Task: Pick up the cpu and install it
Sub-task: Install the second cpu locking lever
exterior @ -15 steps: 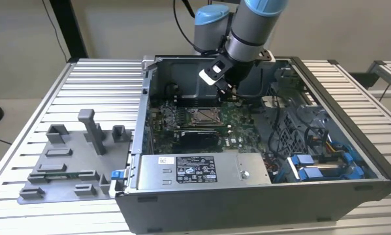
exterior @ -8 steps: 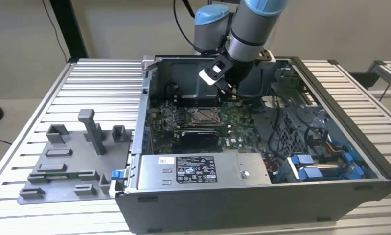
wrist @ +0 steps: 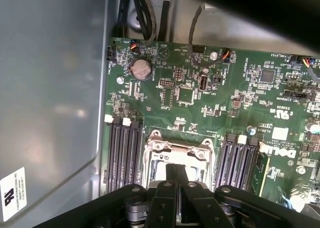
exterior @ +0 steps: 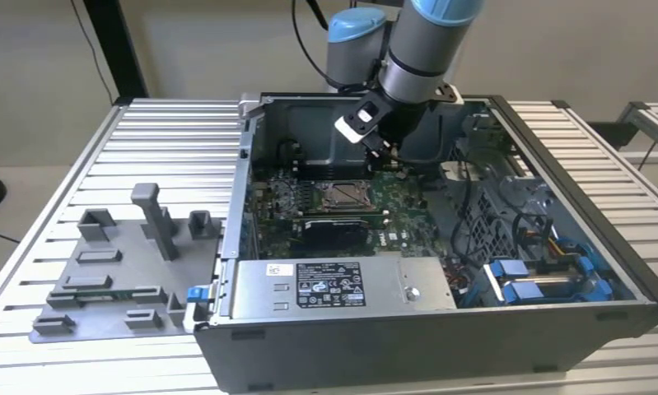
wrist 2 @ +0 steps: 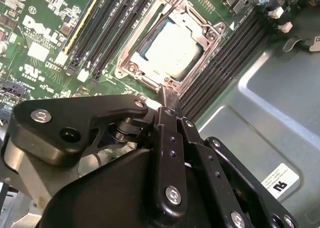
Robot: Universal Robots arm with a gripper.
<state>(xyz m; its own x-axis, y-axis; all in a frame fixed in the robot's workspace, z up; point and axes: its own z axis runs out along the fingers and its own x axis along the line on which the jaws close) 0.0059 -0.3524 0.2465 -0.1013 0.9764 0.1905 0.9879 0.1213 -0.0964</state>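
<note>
The cpu (wrist 2: 170,46), a small square chip with a silvery-white top, lies flat inside the metal-framed socket (wrist 2: 131,67) on the green motherboard (wrist: 235,87). The socket's frame stands open around it. My gripper (wrist 2: 166,91) hovers just above the socket's edge with its black fingers pressed together and nothing between them. In the first wrist view the gripper (wrist: 176,168) covers part of the socket (wrist: 160,148). In the exterior view the gripper (exterior: 385,155) hangs inside the open computer case (exterior: 592,189), a little beyond the socket (exterior: 340,195).
Black memory slots (wrist 2: 97,32) flank the socket on both sides. A power supply (exterior: 329,284) fills the case's front, and a drive cage with blue parts (exterior: 538,280) sits at the exterior view's right. A grey fixture plate with blocks (exterior: 120,271) lies outside, at the exterior view's left.
</note>
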